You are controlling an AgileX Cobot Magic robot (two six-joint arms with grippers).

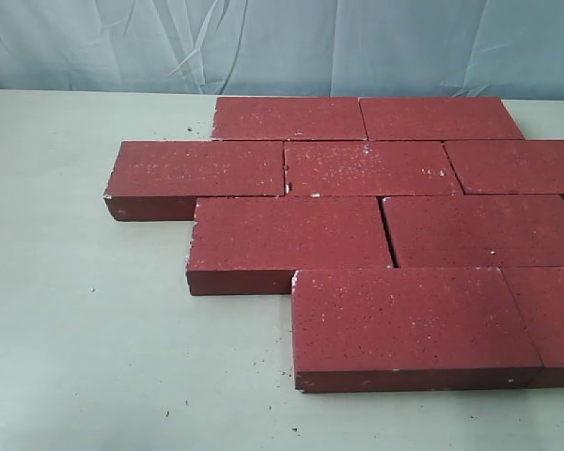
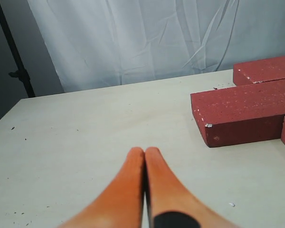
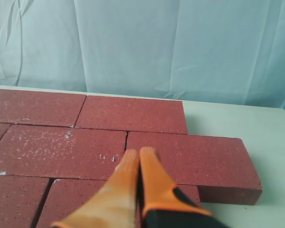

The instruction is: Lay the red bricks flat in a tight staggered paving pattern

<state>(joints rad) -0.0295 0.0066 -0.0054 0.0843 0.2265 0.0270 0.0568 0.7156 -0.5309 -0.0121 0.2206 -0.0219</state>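
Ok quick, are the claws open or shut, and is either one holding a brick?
Left claw: closed, holding nothing.
Right claw: closed, holding nothing.

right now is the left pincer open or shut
Shut. The left pincer shows its two orange fingers pressed together at the tips, nothing between them.
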